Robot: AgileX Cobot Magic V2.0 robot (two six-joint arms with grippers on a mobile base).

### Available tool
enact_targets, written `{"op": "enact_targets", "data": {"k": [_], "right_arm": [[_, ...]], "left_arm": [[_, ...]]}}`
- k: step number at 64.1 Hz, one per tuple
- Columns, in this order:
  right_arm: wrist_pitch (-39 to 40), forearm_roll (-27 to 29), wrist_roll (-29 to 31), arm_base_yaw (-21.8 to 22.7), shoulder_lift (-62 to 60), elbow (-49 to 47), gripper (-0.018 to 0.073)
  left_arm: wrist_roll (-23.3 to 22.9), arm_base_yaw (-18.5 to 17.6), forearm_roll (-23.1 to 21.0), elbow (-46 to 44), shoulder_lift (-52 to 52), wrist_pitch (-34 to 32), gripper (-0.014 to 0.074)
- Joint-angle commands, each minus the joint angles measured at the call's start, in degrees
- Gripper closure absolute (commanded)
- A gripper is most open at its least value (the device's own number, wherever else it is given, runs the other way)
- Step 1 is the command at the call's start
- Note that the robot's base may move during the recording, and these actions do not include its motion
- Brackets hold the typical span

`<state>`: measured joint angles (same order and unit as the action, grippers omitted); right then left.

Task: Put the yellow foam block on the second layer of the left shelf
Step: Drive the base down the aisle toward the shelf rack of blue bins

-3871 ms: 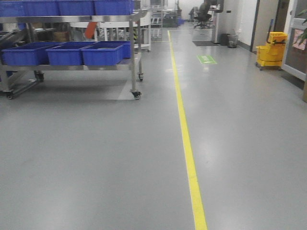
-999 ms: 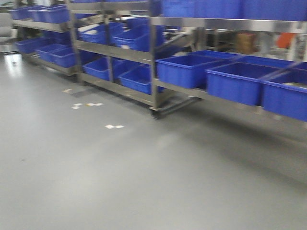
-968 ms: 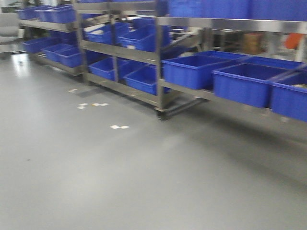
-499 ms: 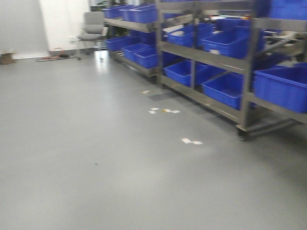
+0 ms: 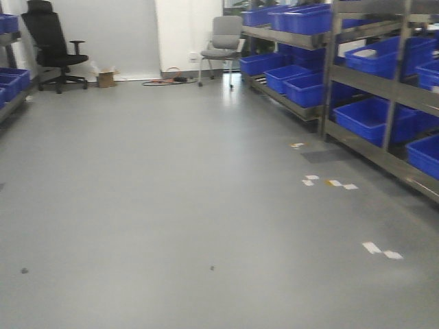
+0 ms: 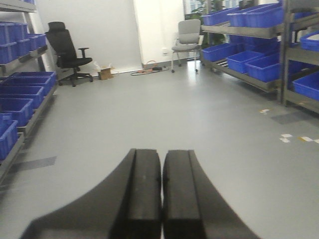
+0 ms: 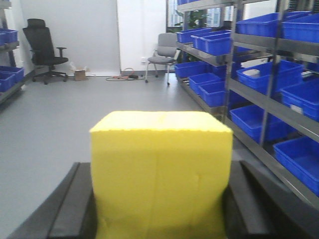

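Note:
The yellow foam block (image 7: pixel 162 149) fills the middle of the right wrist view. My right gripper (image 7: pixel 160 167) is shut on it, one black finger pressed against each side, and the block is carried above the grey floor. In the left wrist view my left gripper (image 6: pixel 162 152) is shut with nothing between its black fingers. A metal shelf rack (image 6: pixel 31 121) with blue bins (image 6: pixel 22 94) on several levels runs along the left of that view. Its far end shows at the left edge of the front view as blue bins (image 5: pixel 9 79).
Tall metal racks (image 5: pixel 328 82) with blue bins line the right side. A black office chair (image 5: pixel 51 41), a grey chair (image 5: pixel 224 38), a small cardboard box (image 5: pixel 105 79) and floor cables (image 5: pixel 168 81) stand by the far white wall. White tape marks (image 5: pixel 329 182) dot the floor.
The front view has swung left. The right-hand racks have slid to the frame's right edge, and the black chair and the left rack's bins have come into sight.

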<state>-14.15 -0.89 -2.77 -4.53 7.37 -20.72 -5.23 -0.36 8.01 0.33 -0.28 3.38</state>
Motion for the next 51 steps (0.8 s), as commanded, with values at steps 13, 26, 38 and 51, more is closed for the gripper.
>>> {"op": "enact_targets", "data": {"k": [13,26,38,51], "right_arm": [[5.3,-0.5,0.4,0.2,0.7,-1.5,0.0145],[5.0,-0.5,0.4,0.2,0.7,-1.5,0.0145],[4.9,-0.5,0.4,0.2,0.7,-1.5,0.0145],[4.9,-0.5,0.4,0.2,0.7,-1.5,0.0145]], "left_arm": [[-0.3,-0.2,-0.3,1.3,-1.1,-4.7,0.0460],[-0.3,-0.2,-0.3,1.3,-1.1,-4.7,0.0460],[-0.3,-0.2,-0.3,1.3,-1.1,-4.7,0.0460],[-0.3,-0.2,-0.3,1.3,-1.1,-4.7,0.0460]]}}
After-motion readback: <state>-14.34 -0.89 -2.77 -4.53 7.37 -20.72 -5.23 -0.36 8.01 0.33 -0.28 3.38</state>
